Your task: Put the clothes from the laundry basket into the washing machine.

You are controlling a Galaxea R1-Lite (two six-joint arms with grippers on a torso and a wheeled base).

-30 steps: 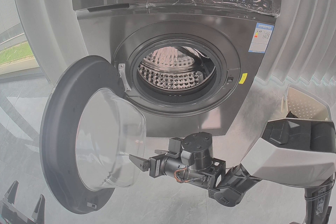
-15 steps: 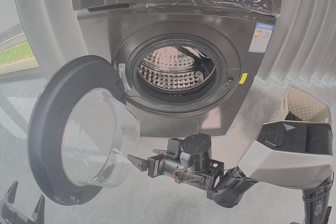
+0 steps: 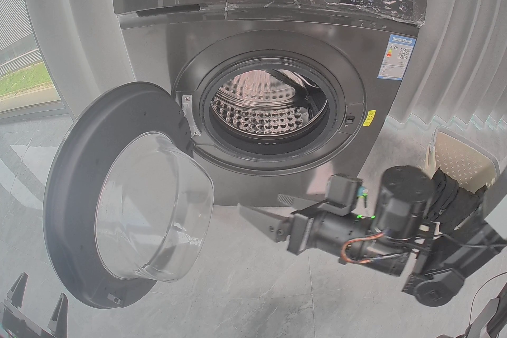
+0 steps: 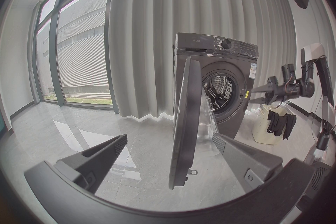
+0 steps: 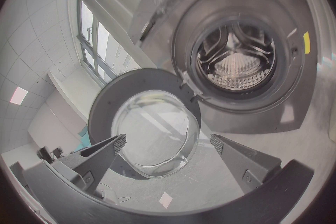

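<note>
Both jaws of the right gripper (image 5: 167, 140) gape empty — clothes (image 4: 279, 124) drape the basket (image 4: 259, 133) to its right.

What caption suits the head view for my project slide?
Open right gripper hovers before the washing machine, its door swung wide, laundry basket standing to the machine's right.

- Bright daylight enters through the tall window (image 4: 80, 46), laying pale patches on the glossy floor (image 4: 87, 137).
- Highlights glint on the drum (image 3: 266, 101) of the washing machine (image 3: 158, 54) and on the door glass (image 3: 153, 207).
- Wrist views bulge strongly, corners dark.
</note>
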